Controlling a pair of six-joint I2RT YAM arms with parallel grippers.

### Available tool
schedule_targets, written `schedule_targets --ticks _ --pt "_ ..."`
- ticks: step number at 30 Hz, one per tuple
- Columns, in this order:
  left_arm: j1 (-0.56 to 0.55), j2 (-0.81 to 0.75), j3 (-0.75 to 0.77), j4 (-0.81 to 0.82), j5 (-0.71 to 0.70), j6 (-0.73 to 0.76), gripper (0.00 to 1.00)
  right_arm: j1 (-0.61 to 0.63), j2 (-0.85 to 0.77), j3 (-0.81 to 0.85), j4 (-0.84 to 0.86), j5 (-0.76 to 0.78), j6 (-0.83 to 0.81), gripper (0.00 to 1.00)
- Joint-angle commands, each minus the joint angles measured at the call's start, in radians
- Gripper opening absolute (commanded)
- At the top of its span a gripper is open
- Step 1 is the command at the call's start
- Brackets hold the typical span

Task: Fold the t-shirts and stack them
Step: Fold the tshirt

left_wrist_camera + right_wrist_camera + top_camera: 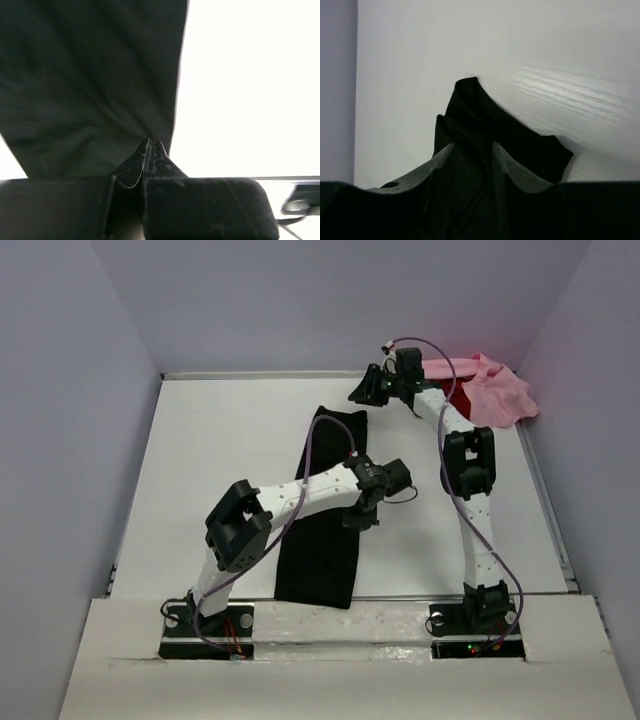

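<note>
The black t-shirt lies as a long narrow strip down the middle of the table. My left gripper is at the strip's right edge, about halfway along. In the left wrist view its jaws are shut, and folds of the black cloth run into the tips. My right gripper is at the strip's far right corner. In the right wrist view its fingers are apart and empty, and black cloth lies on the table below and beyond them. The light pink shirt lies crumpled at the back right, with the red one partly under it.
White walls enclose the table on the left, back and right. The table's raised rim runs along the right side. The right arm reaches across in front of the pink and red shirts.
</note>
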Motion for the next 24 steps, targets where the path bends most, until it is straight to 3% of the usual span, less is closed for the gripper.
schedule_targets --ticks 1,5,6,7,9,11,13,14,15,18,19,22,24 --pt "-0.017 -0.205 0.134 -0.124 -0.350 -0.068 0.00 -0.001 -0.268 -0.025 0.107 0.002 -0.133 0.43" --pt "0.015 -0.432 0.116 -0.085 -0.481 -0.045 0.08 -0.041 -0.448 -0.131 0.076 -0.035 -0.141 0.55" --pt "0.032 -0.462 0.081 -0.048 -0.478 -0.018 0.20 -0.041 -0.489 -0.166 0.059 -0.030 -0.140 0.58" --pt "0.072 -0.522 0.047 -0.014 -0.437 0.052 0.27 -0.041 -0.573 -0.250 0.021 -0.023 -0.125 0.60" --pt "0.116 -0.574 -0.025 0.024 -0.403 0.075 0.56 -0.041 -0.658 -0.354 -0.020 -0.042 -0.105 0.61" --pt "0.188 -0.666 -0.233 0.108 -0.320 0.145 0.70 -0.041 -0.796 -0.577 -0.050 -0.106 -0.039 0.61" --pt "0.298 -0.754 -0.341 0.168 -0.191 0.189 0.72 -0.041 -0.899 -0.754 -0.053 -0.145 0.007 0.60" --pt "0.344 -0.780 -0.440 0.214 -0.132 0.219 0.73 -0.041 -1.003 -0.930 -0.062 -0.141 0.015 0.60" --pt "0.397 -0.803 -0.488 0.240 -0.004 0.239 0.73 -0.041 -1.051 -1.009 -0.077 -0.132 0.015 0.61" --pt "0.555 -0.857 -0.658 0.333 0.186 0.288 0.73 -0.041 -1.172 -1.247 -0.143 -0.148 0.000 0.61" --pt "0.575 -0.858 -0.692 0.352 0.233 0.302 0.73 -0.041 -1.203 -1.296 -0.151 -0.174 0.001 0.62" --pt "0.597 -0.830 -0.760 0.403 0.369 0.357 0.78 -0.041 -1.312 -1.444 -0.153 -0.292 0.053 0.79" --pt "0.598 -0.813 -0.782 0.438 0.410 0.380 0.78 -0.041 -1.350 -1.491 -0.151 -0.357 0.060 0.79"
